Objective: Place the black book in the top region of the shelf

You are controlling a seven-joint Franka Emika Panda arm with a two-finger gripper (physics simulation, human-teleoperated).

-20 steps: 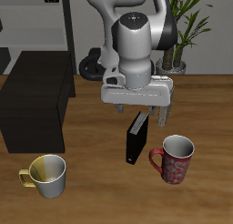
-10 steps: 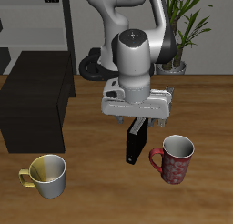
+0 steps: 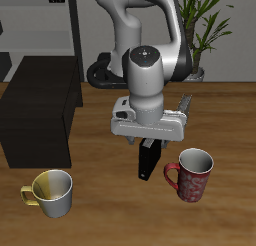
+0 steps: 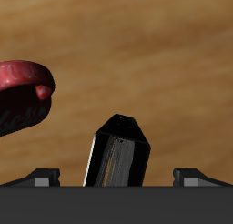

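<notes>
The black book [image 3: 148, 160] stands upright on the wooden table between the two mugs. My gripper [image 3: 150, 140] hangs straight above it, fingers open and straddling the book's top edge, not closed on it. In the wrist view the book [image 4: 118, 153] rises between my two fingertips [image 4: 41, 178], with a gap on each side. The shelf [image 3: 40, 108] is the large matte black unit at the table's side, apart from the book; its flat top panel is bare.
A red mug [image 3: 192, 174] stands close beside the book and shows in the wrist view [image 4: 23, 89]. A grey mug with a yellow inside [image 3: 52, 191] stands near the front edge, before the shelf. A potted plant [image 3: 200, 30] stands at the back.
My gripper has come down over the book, from level with its top edge to around its upper part. The book and mugs have not moved.
</notes>
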